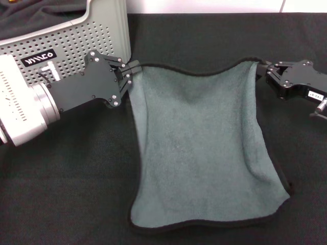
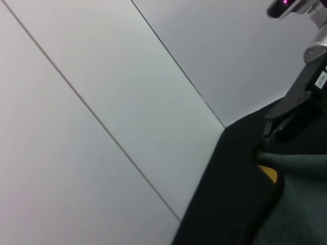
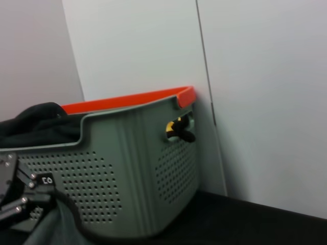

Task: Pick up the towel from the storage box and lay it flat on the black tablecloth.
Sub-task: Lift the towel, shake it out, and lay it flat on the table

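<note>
**Head view: towel held stretched between both grippers over the black cloth**

Head view shows the towel spread grey-green side up, its far edge pulled between the two arms and its near part lying on the black tablecloth; the left gripper has its jaws clamped on the towel's far left corner, just in front of the storage box; the right gripper has its jaws closed on the far right corner; the thin black edging dips slightly between the two corners; the near edge of the towel curls a little at the lower right corner.

The storage box stands at the far left of the surface, its perforated grey wall and black label facing the camera; a dark cloth lies heaped inside it.

The right wrist view shows the box's orange rim and the dark cloth bulging above the wall; the left wrist view shows the right gripper pinching the towel's corner, with a small patch of the yellow-orange reverse visible beside it.
</note>
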Motion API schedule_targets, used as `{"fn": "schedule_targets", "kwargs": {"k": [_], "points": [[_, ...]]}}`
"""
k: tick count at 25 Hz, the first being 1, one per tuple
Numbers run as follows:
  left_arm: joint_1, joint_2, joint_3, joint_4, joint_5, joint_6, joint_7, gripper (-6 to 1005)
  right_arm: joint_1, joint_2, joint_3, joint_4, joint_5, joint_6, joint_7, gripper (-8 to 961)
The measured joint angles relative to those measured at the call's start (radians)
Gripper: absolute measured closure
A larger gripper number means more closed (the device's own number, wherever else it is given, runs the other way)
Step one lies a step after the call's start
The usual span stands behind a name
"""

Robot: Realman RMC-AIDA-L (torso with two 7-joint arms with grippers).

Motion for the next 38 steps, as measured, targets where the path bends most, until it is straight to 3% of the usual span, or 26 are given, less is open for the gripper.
{"fn": "schedule_targets", "kwargs": {"k": [14, 24, 38], "points": [[-0.008, -0.003, 0.081, -0.024, -0.024, -0.128, 0.111, 954, 0.027, 0.001, -0.009, 0.025, -0.001, 0.05, 0.0, 941], [-0.031, -0.005, 0.082, -0.12, -0.133, -0.149, 0.243, 953, 0.074, 0.002, -0.038, 0.064, -0.001, 0.151, -0.003, 941], [-0.092, -0.005, 0.082, -0.206, -0.182, -0.228, 0.33, 952, 0.115, 0.002, -0.048, 0.089, 0.001, 0.256, -0.012, 941]]}}
